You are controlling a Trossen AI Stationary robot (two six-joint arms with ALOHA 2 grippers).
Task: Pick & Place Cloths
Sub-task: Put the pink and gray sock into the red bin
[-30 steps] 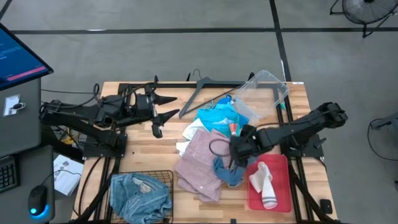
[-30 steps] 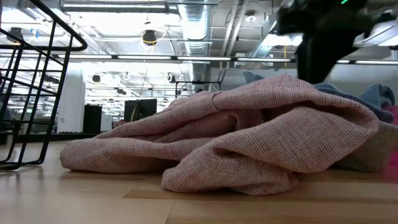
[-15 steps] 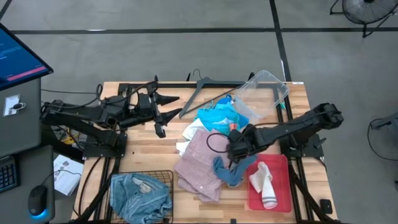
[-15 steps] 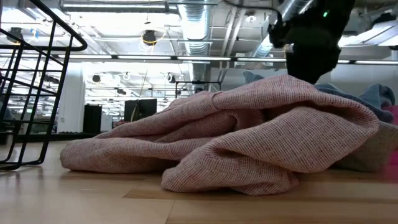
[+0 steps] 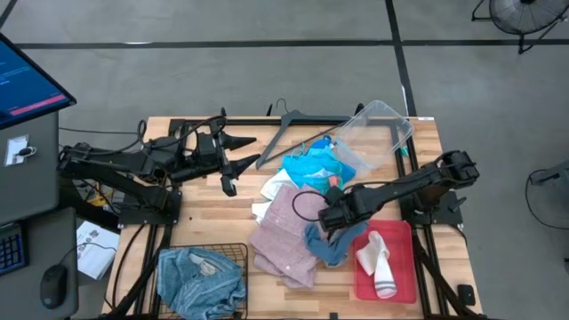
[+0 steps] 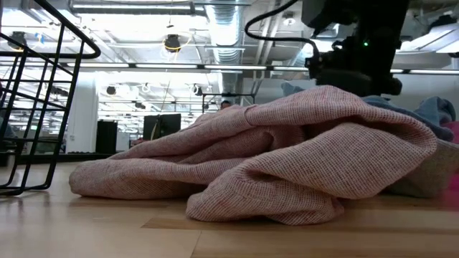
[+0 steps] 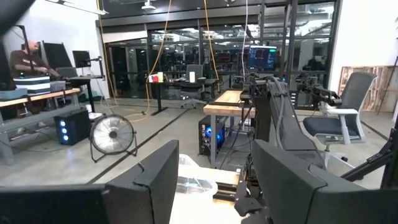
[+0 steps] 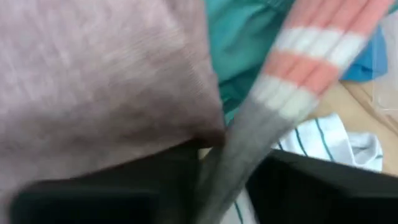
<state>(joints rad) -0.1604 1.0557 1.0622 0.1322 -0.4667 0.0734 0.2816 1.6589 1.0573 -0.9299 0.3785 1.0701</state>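
Wooden table (image 5: pixel 204 209) on grey floor. Dark clothes hanger (image 5: pixel 289 120) at far edge, clear plastic bin (image 5: pixel 378 129) tilted at far right corner. Red tray (image 5: pixel 404 236) near right, black wire basket (image 5: pixel 233 253) near left. Monitor (image 5: pixel 27 80) and mouse (image 5: pixel 53 289) off-table left; possibly a floor fan (image 5: pixel 520 13) top right.

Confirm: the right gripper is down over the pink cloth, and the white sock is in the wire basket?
Not quite. The right gripper is over the pink cloth, but the high view shows the white sock in the red tray, not the wire basket.
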